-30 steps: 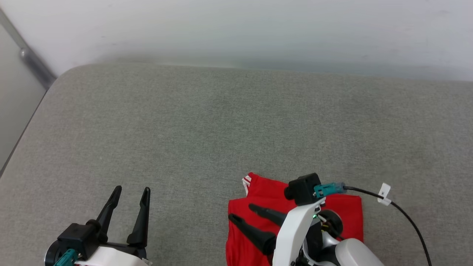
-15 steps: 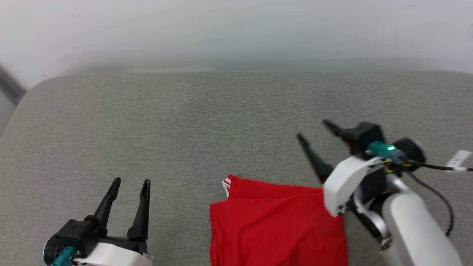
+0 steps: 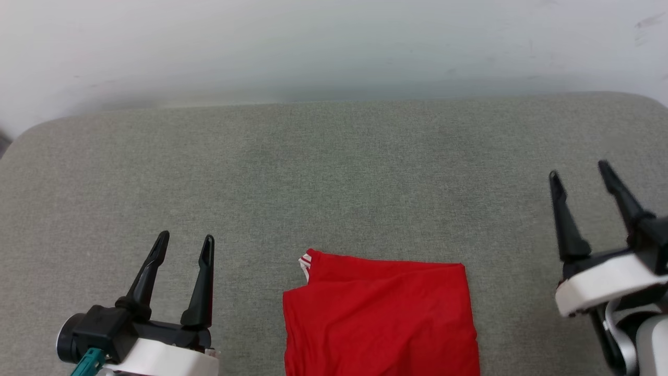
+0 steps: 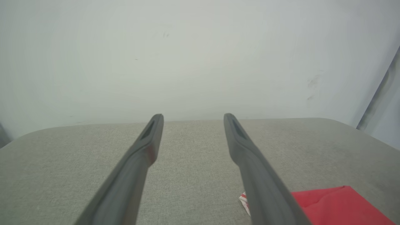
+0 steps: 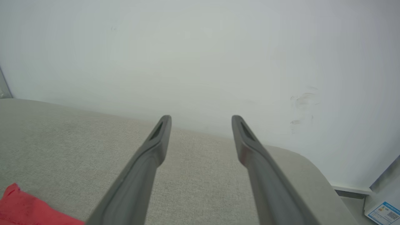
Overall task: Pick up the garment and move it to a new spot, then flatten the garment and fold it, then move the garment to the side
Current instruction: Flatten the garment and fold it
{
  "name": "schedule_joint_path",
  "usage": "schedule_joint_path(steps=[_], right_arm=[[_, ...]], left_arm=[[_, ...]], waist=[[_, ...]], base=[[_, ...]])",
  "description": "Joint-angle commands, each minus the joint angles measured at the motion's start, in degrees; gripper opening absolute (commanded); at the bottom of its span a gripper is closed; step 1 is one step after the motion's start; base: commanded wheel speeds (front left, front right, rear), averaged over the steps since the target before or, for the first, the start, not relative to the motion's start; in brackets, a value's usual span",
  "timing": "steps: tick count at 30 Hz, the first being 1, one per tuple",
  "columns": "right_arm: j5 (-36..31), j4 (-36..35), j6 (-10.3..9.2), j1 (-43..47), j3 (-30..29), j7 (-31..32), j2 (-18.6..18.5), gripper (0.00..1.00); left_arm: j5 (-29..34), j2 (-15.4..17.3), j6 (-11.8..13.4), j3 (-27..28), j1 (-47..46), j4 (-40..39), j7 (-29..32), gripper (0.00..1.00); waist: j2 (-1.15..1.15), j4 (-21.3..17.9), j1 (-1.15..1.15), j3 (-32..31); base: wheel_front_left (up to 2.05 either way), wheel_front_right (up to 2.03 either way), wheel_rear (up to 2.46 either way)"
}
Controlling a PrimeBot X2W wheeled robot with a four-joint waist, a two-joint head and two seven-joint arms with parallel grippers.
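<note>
The garment [image 3: 381,318] is folded into a red rectangle on the grey cushion [image 3: 334,177], at the bottom middle of the head view, with a bit of red-white striped trim at its upper left corner. My left gripper [image 3: 185,241] stands open to its left, apart from it. My right gripper [image 3: 578,171] stands open at the far right, also clear of the cloth. The garment's corner [image 4: 337,206] lies at the lower right of the left wrist view, beside the open left gripper [image 4: 192,116]. A red edge [image 5: 22,207] sits lower left of the open right gripper [image 5: 201,117].
A white wall [image 3: 334,47] rises behind the cushion's far edge. The cushion's rounded corner [image 5: 309,165] drops off to the right, with a labelled sheet [image 5: 382,214] on the floor beyond. A dark strip [image 4: 379,93] runs down the wall at the right of the left wrist view.
My right gripper has lifted off the garment and swung out to the right, pointing forward now. The head view has turned right. The left gripper has moved only a little.
</note>
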Motion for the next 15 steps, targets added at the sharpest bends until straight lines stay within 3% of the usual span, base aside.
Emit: schedule_joint_path(steps=[1, 9, 15], right_arm=[[-0.2, -0.8, -0.03, 1.2, -0.1, -1.0, 0.8, 1.0], [-0.7, -3.1, -0.03, 9.0, 0.5, -5.9, 5.8, 1.0], [-2.3, -2.1, -0.03, 10.7, 0.3, -5.4, 6.9, 1.0]], left_arm=[[0.6, -0.2, -0.1, 0.0, 0.3, -0.5, -0.3, 1.0], [0.6, -1.7, -0.1, 0.0, 2.6, -2.3, -0.3, 1.0], [1.2, -1.4, -0.1, -0.9, 3.8, -2.4, -0.3, 1.0]], waist=[[0.0, 0.0, 0.0, 0.1], [0.0, 0.5, 0.0, -0.6], [0.0, 0.7, 0.0, -1.2]], base=[[0.0, 0.0, 0.0], [0.0, 0.0, 0.0], [0.0, 0.0, 0.0]])
